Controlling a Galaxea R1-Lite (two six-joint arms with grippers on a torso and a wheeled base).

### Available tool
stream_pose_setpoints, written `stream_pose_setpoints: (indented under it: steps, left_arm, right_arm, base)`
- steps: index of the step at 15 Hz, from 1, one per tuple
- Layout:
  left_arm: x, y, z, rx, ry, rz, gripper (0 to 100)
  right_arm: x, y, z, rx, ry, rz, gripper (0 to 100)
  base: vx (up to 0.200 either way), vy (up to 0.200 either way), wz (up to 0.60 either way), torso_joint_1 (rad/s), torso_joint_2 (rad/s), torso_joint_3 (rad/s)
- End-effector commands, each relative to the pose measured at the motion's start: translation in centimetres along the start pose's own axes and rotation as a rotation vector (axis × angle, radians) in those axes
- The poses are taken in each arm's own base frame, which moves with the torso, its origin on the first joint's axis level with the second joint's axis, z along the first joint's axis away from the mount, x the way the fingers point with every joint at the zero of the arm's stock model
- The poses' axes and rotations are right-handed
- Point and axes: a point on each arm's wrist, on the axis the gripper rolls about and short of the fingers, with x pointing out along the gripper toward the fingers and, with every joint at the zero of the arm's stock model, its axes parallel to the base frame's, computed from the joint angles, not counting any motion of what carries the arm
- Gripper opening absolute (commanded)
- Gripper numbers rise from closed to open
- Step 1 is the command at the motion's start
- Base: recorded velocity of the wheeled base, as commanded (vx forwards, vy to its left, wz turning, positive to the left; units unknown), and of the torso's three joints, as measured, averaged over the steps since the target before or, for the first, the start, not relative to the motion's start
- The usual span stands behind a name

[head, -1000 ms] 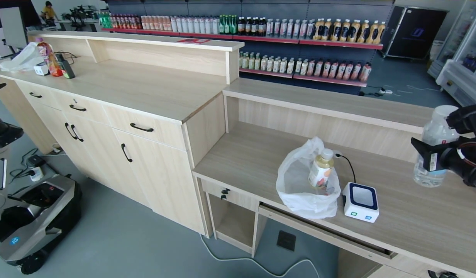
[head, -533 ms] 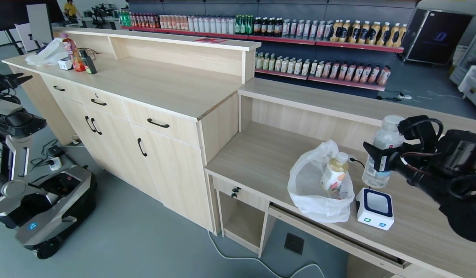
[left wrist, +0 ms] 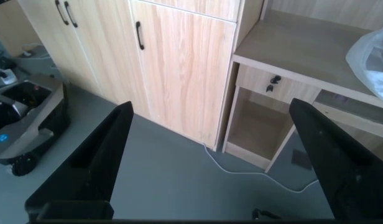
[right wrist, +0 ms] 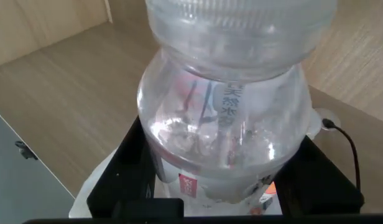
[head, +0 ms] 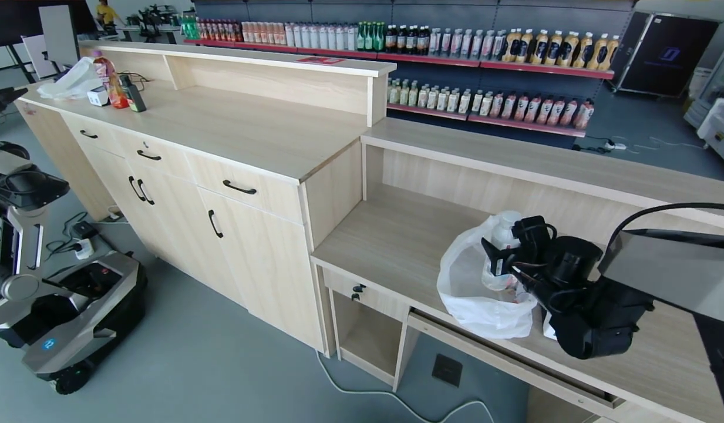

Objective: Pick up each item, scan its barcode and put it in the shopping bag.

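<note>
On low counter (head: 397,235): white plastic shopping bag (head: 464,288), mouth open. At bag mouth: right gripper (head: 505,258), fingers clamped on clear water bottle (head: 501,235), upright. Off counter, above grey floor (left wrist: 166,180) before cabinet (left wrist: 179,56): left gripper (left wrist: 210,162), fingers spread wide.

Floor: smooth grey floor (head: 221,364), with a dark floor socket (head: 448,367) under the counter.
Tabletop: light wood-grain tabletop (head: 391,229), backed by a raised ledge (head: 514,155) in the same wood.
Cabinet: taller light-wood cabinet (head: 238,135) just beside it, with drawers and doors on black handles (head: 239,188).
Back wall: dark store shelving (head: 455,64) with red-edged shelves and rows of drink bottles (head: 485,106).
Far right: black cabinet (head: 661,56) and a glass-door fridge (head: 720,88).
Light: bright and even.
</note>
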Motion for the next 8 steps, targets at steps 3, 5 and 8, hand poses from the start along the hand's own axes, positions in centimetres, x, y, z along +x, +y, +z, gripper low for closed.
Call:
stream_pose_setpoints:
  steps: [3,5,8]
  left_arm:
    - [0.0,0.0,0.0,0.000,0.001,0.001,100]
    - [0.0,0.0,0.0,0.000,0.001,0.000,100]
    - [0.0,0.0,0.0,0.000,0.000,0.000,100]
  right_arm:
    - [1.4,1.1,-5.7,0.005,0.074,0.059,0]
    - [2.1,0.9,-6.9,0.003,0.070,0.052,0]
    - [2.6,1.0,-7.7,0.003,0.066,0.048,0]
  base:
    - [0.000,0.000,0.00,0.000,0.00,0.000]
    - [0.000,0.000,0.00,0.000,0.00,0.000]
    - [0.000,0.000,0.00,0.000,0.00,0.000]
